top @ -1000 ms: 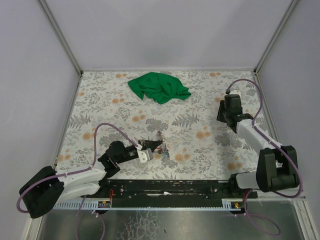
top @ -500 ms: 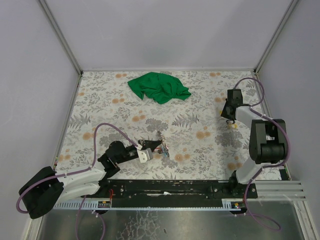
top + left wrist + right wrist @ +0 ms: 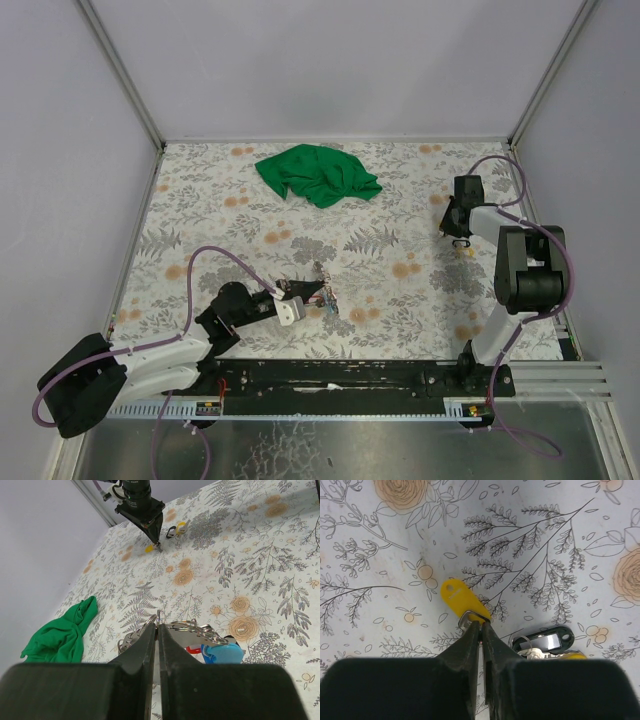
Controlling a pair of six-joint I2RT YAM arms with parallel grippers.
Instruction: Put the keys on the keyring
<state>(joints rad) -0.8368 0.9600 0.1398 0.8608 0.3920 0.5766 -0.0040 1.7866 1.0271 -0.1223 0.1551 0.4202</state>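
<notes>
My left gripper [image 3: 312, 292] is shut on the thin metal keyring [image 3: 150, 616], whose edge stands up between the tips [image 3: 158, 625]. The keys hang on its right side, one with a light blue tag [image 3: 223, 653] and one with a red tag [image 3: 193, 650]. My right gripper [image 3: 459, 241] points down at the far right and is shut [image 3: 481, 625] on the metal loop of a yellow-tagged key [image 3: 461, 598]. It also shows in the left wrist view [image 3: 157, 544].
A black tag with a key and a yellow piece [image 3: 546, 640] lies just right of the right gripper. A crumpled green cloth [image 3: 318, 175] lies at the back centre. The floral table cover [image 3: 220, 230] ends at metal rails and grey walls.
The right arm has folded back and lowered its gripper to the table at the far right. The left gripper has stayed put with the keyring.
</notes>
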